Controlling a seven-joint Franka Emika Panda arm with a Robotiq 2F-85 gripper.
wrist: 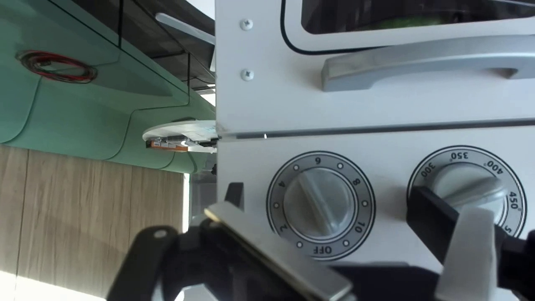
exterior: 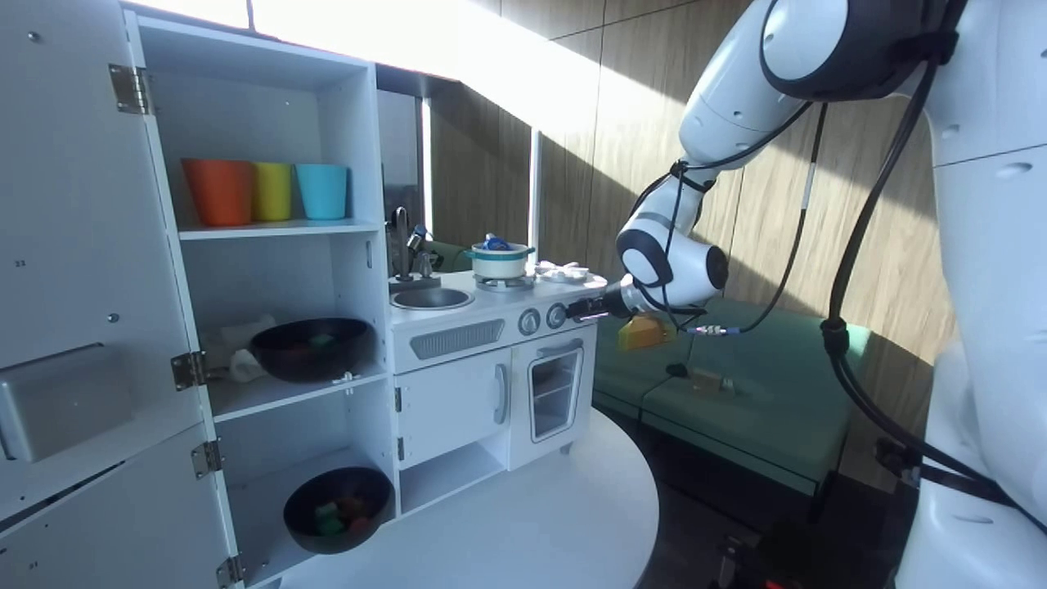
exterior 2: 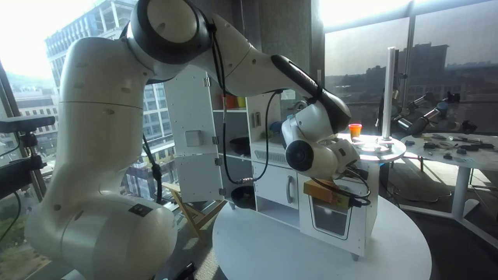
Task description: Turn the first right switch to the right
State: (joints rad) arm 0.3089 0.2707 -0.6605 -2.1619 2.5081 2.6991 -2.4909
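Round silver-grey knob (wrist: 320,204), raised ridge (wrist: 317,198) slanting from 4–6 gap to OFF–10 gap. My fingers (wrist: 432,228) wide apart, either side.

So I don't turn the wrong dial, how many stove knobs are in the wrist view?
2. The knob marked OFF is near the picture's middle; the temperature knob toward its right edge, partly covered by a fingertip. More may be out of frame.

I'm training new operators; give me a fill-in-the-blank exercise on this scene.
The gripper is ____ rather than shut.
In the wrist view, the dial numbered 2 to 10 also bears the word ____.
In an exterior view, between the orange cup and the blue cup stands a ____ cup.
Missing words: open; OFF; yellow.
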